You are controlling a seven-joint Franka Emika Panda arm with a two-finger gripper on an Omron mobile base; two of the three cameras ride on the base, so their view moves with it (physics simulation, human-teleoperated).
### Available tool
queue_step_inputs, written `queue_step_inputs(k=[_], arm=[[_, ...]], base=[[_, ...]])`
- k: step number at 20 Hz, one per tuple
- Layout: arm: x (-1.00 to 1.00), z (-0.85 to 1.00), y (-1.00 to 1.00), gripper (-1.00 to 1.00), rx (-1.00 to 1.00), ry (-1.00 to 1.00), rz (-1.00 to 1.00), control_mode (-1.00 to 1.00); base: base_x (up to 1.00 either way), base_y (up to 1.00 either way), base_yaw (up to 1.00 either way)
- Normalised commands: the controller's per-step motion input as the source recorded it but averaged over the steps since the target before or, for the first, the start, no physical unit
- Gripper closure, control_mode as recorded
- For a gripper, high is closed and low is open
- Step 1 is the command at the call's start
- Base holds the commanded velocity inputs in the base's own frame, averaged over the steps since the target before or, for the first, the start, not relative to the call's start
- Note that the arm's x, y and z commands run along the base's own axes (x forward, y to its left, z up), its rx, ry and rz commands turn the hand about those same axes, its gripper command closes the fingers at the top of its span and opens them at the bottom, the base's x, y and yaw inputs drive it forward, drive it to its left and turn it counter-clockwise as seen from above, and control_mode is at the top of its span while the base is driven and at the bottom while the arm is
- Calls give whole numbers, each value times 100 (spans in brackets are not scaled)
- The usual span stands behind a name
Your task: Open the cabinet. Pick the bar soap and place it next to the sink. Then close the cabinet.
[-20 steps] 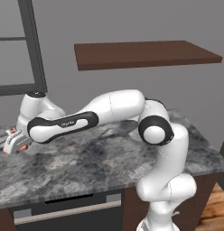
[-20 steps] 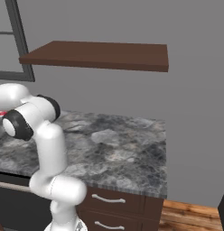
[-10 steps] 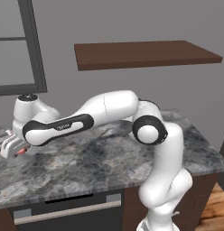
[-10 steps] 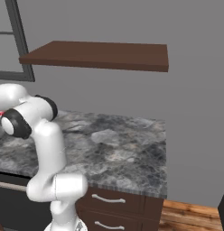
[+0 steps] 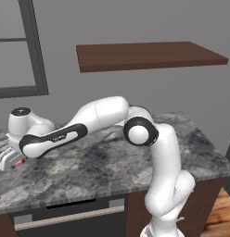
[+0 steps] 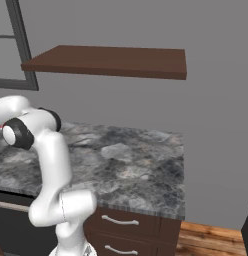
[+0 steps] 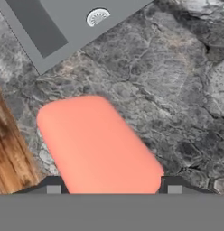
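In the left base view the white arm reaches from its base at 5 o'clock across a dark grey marbled counter (image 5: 112,166) to the far 9 o'clock edge, where the gripper (image 5: 9,160) hangs low over the stone with a sliver of salmon-pink bar soap (image 5: 17,162) showing at its tips. A dark wooden shelf (image 5: 149,54) is fixed to the plain grey wall above, and a dark window frame (image 5: 33,51) stands at 10 o'clock. A dark appliance front with a pale handle sits under the counter.

In the right base view the same marbled counter runs to a square corner at 3 o'clock, with brown drawers (image 6: 131,230) beneath and a wood floor at 5 o'clock.

In the hand view the bar soap fills the middle, clamped between the two finger tips (image 7: 53,186) at 6 o'clock. Below it lies the marbled stone; the grey sink (image 7: 64,27) with its round drain sits at 11 o'clock.
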Motion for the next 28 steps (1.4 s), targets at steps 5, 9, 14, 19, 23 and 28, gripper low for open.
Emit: queue_step_inputs(k=[5,9,14,19,23,28], arm=[[21,-38,30,100,-5,0,-1,-100],[30,-31,35,100,-3,0,0,-100],[28,-23,31,100,-1,0,0,-100],[30,-26,29,100,-1,0,0,-100],[12,-13,42,100,0,0,0,-100],[11,-18,35,100,0,2,0,-100]], base=[[0,0,0],[0,0,0],[0,0,0],[0,0,0],[0,0,0],[0,0,0]])
